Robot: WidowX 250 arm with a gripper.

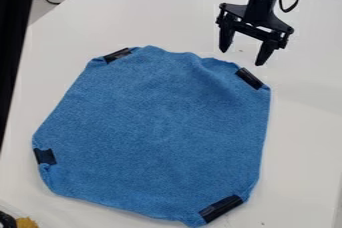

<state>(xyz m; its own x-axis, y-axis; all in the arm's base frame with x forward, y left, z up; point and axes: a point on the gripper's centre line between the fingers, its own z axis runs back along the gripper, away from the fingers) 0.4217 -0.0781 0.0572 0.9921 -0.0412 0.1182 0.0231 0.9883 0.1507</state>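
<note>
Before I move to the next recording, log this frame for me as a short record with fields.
arm: black, coming in from the top edge
gripper: hanging off the cloth's upper-right side, fingers apart, nothing between them
nearest: upper-right black strip
cloth: blue cloth, spread out, a few soft ripples near its top edge
other strips: upper-left black strip, lower-left black strip, lower-right black strip, each at a corner of the cloth
surface: white table
lower-left edge: yellow item, cut off, kind unclear
</note>
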